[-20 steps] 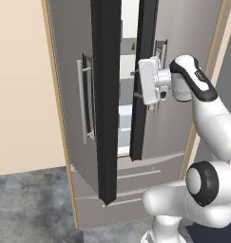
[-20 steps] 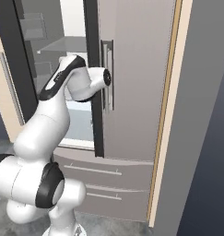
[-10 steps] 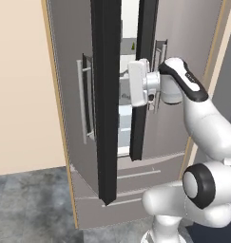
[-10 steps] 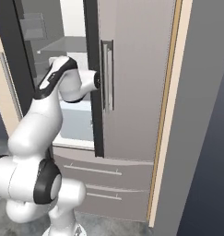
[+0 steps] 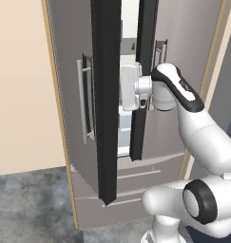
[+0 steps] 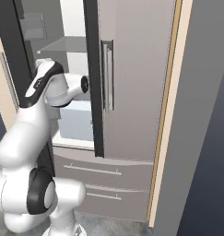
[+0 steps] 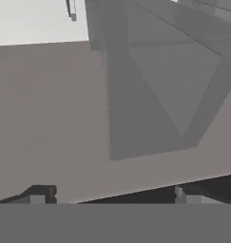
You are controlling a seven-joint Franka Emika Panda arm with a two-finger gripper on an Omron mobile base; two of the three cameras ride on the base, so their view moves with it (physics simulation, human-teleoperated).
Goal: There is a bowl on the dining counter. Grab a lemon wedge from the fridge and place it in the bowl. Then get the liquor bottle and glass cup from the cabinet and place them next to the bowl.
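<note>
The gripper (image 7: pixel 112 197), jaws spread wide and empty, has been pushed deeper between the fridge (image 5: pixel 74 42) doors than before.

arm: has swung left toward the gap between the fridge (image 5: pixel 69 118) doors, its upper link now leaning further over the fridge front
hand: was right of the right door's dark edge a second ago; its white body now overlaps that edge and pokes into the opening
gripper (image 7: pixel 112 197): has gone in past the doors; its two dark tips, set wide apart, now face grey fridge shelves (image 7: pixel 159 95) at close range
wrist in right base view: has slipped behind the right door's edge
</note>
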